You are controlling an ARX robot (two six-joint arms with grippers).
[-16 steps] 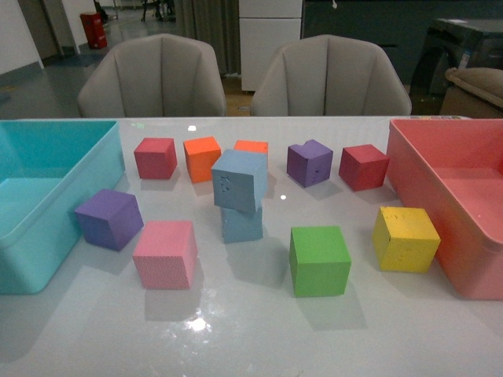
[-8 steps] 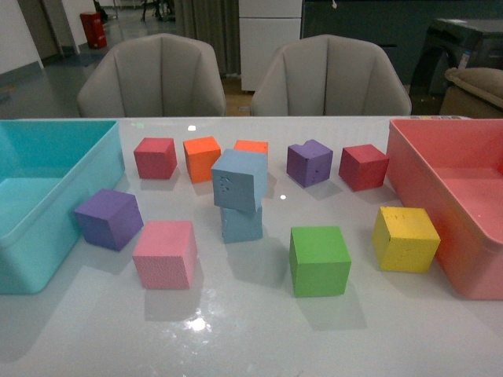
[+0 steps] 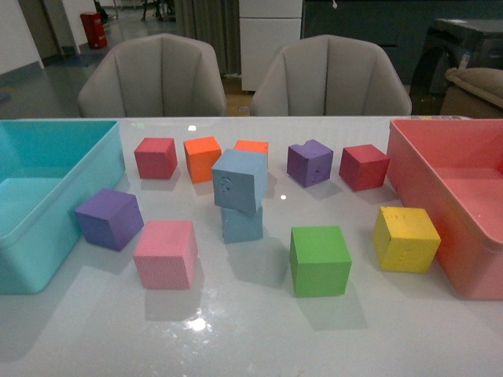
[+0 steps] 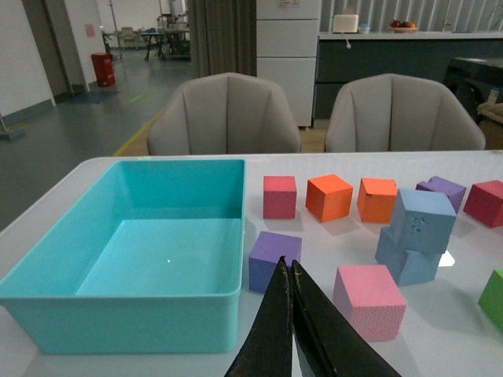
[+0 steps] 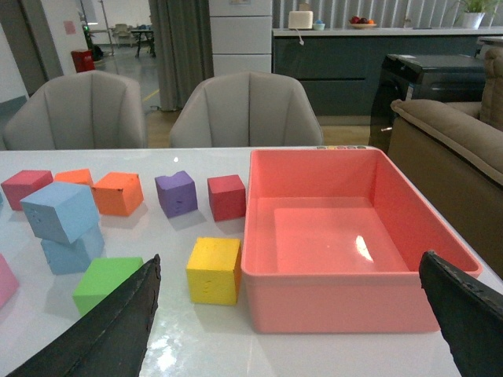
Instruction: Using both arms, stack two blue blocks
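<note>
Two pale blue blocks stand stacked mid-table: the upper blue block (image 3: 239, 180) sits tilted and offset on the lower blue block (image 3: 241, 224). Both show in the left wrist view, upper (image 4: 424, 221) on lower (image 4: 405, 257), and in the right wrist view, upper (image 5: 60, 210) on lower (image 5: 69, 249). Neither arm appears in the front view. My left gripper (image 4: 288, 267) is shut and empty, raised at the table's near side, in front of a purple cube (image 4: 274, 260). My right gripper (image 5: 291, 283) is open wide, with nothing between its fingers, facing the pink bin (image 5: 346, 298).
A turquoise bin (image 3: 47, 259) stands at the left, the pink bin (image 3: 448, 243) at the right. Around the stack lie pink (image 3: 165, 253), green (image 3: 319, 260), yellow (image 3: 405, 238), purple (image 3: 109, 218), red (image 3: 156, 157) and orange (image 3: 202, 158) cubes. Two chairs stand beyond the far edge.
</note>
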